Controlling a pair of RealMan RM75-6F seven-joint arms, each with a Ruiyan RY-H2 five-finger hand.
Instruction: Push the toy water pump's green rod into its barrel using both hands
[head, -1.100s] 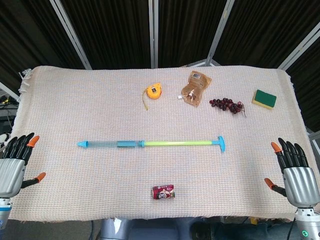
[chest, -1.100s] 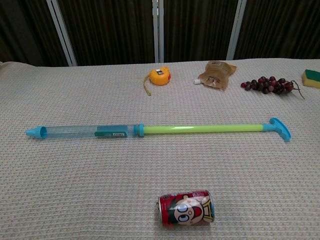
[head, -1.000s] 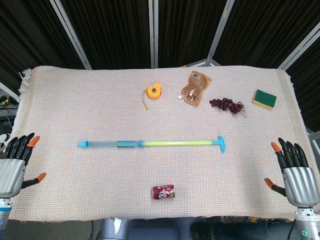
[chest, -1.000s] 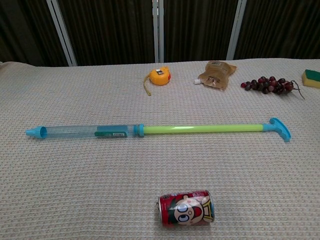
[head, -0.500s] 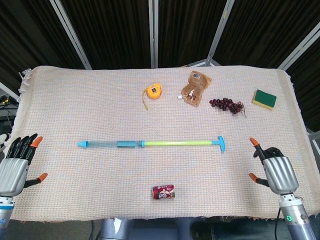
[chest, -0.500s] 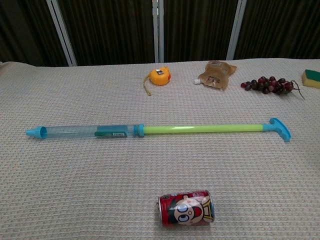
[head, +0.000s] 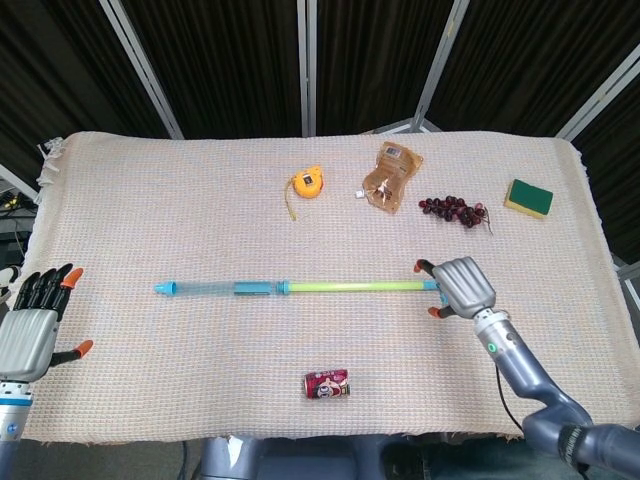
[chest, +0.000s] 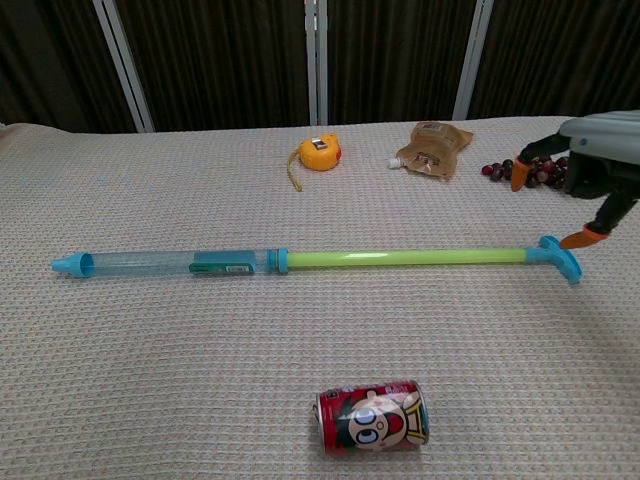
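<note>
Over the blue handle end of the pump hangs the right hand (head: 461, 287), palm down with its orange-tipped fingers (chest: 518, 180) spread and nothing held; from the chest view the hand (chest: 596, 150) sits just above and behind the handle (chest: 561, 256), and whether a fingertip touches it I cannot tell; its grey forearm runs back toward the near right edge of the table. At the near left edge the left hand (head: 27, 330) hovers with fingers apart and empty, well away from the pump; the chest view does not show it.

The pump (head: 300, 287) lies flat across the middle of the woven cloth (head: 150, 220), running left to right; its clear blue barrel (chest: 170, 263) points left and ends in a blue nozzle (chest: 68, 265); the green rod (chest: 405, 257) is drawn far out of the barrel toward the right, joining it at a blue collar (chest: 280, 260) and ending at the handle under the right hand.

Near the front edge, below the rod, a red drink can (chest: 374, 416) lies on its side. Toward the back of the table sit an orange tape measure (head: 307, 184), a brown pouch (head: 391, 176) just right of it, a bunch of dark grapes (head: 455, 209) further right, and a green and yellow sponge (head: 528, 197) near the right edge; dark curtains with pale frame bars stand behind.
</note>
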